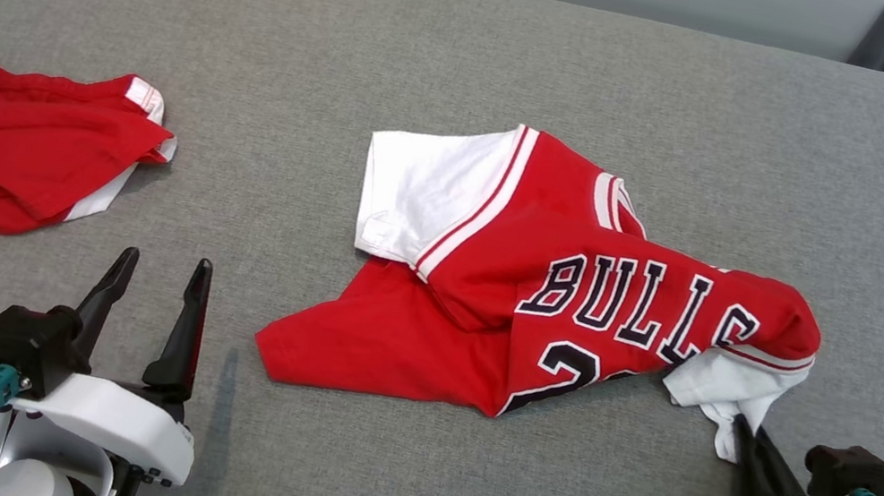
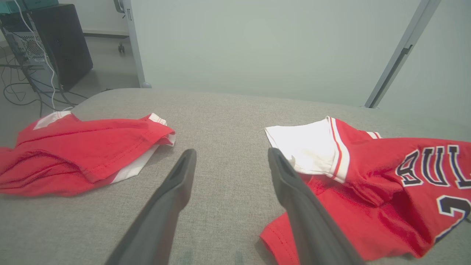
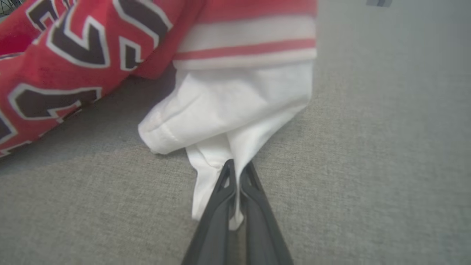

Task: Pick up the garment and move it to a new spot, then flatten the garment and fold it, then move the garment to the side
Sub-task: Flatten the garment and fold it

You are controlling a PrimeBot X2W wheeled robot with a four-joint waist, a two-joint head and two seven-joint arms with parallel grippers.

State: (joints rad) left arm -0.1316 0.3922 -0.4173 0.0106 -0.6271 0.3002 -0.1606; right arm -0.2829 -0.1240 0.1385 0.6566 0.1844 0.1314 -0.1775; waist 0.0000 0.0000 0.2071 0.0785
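Near right, my right gripper [image 3: 237,169] clamps the jersey [image 1: 559,305], seemingly by a sleeve hem; left gripper [image 1: 165,263] gapes.

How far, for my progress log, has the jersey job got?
Done: the right gripper is shut on the white sleeve of the Bulls jersey. In hand: the pickup; the jersey lies crumpled on the grey surface, not lifted. The left gripper is open beside it, holding nothing. Left: moving, flattening, folding, setting aside. Another red garment lies at the far left.
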